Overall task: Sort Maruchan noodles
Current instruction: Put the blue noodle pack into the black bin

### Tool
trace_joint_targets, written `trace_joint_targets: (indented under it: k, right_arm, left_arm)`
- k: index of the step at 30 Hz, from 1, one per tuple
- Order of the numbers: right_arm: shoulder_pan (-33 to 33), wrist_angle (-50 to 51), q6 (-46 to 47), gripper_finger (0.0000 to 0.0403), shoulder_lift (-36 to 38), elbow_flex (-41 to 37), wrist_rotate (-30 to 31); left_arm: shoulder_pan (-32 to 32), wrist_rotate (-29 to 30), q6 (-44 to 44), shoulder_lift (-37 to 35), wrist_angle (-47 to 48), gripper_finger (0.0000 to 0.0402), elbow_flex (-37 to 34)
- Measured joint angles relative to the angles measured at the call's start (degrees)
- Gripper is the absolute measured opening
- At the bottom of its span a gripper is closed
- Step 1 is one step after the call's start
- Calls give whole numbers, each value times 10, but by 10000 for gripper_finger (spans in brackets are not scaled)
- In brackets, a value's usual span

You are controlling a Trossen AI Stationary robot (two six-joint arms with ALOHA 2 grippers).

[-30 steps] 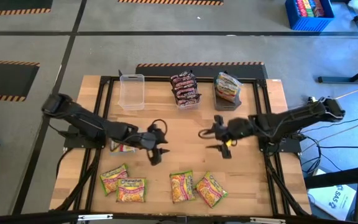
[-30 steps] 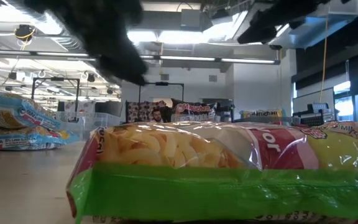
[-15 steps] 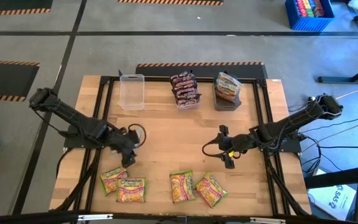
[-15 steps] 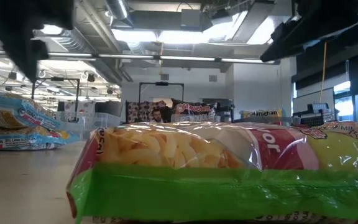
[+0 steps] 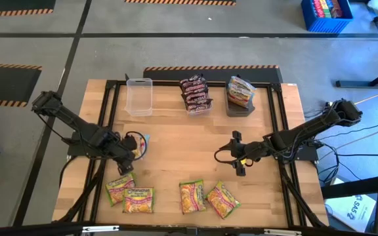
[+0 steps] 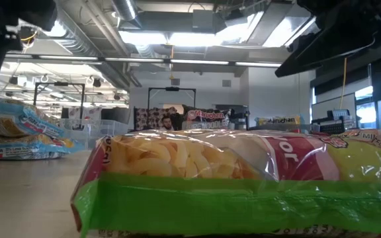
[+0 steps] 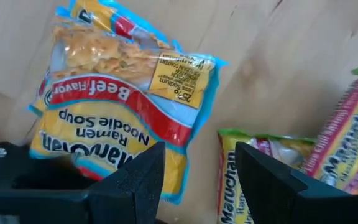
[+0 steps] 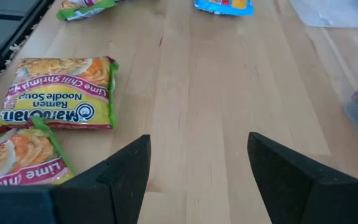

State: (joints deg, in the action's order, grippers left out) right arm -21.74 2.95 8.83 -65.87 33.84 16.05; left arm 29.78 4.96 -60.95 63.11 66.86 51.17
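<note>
My left gripper (image 5: pixel 131 152) (image 7: pixel 197 180) hangs open, pointing down, over a yellow-orange, blue-edged Maruchan packet (image 7: pixel 123 106) (image 5: pixel 142 140) that lies flat at the table's left. My right gripper (image 5: pixel 236 157) (image 8: pixel 197 180) stands open above bare wood right of the middle, touching nothing. Several yellow-green packets lie flat along the near edge: (image 5: pixel 119 189), (image 5: pixel 138 200), (image 5: pixel 192 196), (image 5: pixel 222 200); three of them show in the right wrist view (image 8: pixel 58 93) (image 8: pixel 23 158). One packet (image 6: pixel 243 178) fills the low view.
Along the far edge stand an empty clear tub (image 5: pixel 139 96), a clear tub with dark maroon packets (image 5: pixel 195 94) and a dark grey tub with yellow-orange packets (image 5: pixel 241 92). A black frame (image 5: pixel 110 85) runs around the table. Bare wood lies in the middle.
My left gripper has drawn back from the table's middle toward the left edge and tipped its fingers steeply downward, ending over the blue-edged packet. My right gripper has sunk a little and shifted toward the near edge. No packet has visibly moved.
</note>
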Motion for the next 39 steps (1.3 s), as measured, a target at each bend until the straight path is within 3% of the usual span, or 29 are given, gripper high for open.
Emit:
trace_joint_targets:
  k: [7,21,26,35,39]
  right_arm:
    - [0,-1,0,250,0,0,8]
    - [0,1,-1,250,0,0,45]
    - [0,1,-2,250,0,0,59]
    - [0,1,-2,250,0,0,58]
    - [0,1,-2,250,0,0,58]
  left_arm:
    - [29,-27,-4,40,46,188,2]
    - [127,56,-65,138,56,188,2]
    - [136,101,-65,166,53,188,2]
    - [136,105,-60,234,58,187,2]
    - [135,108,-60,263,58,167,2]
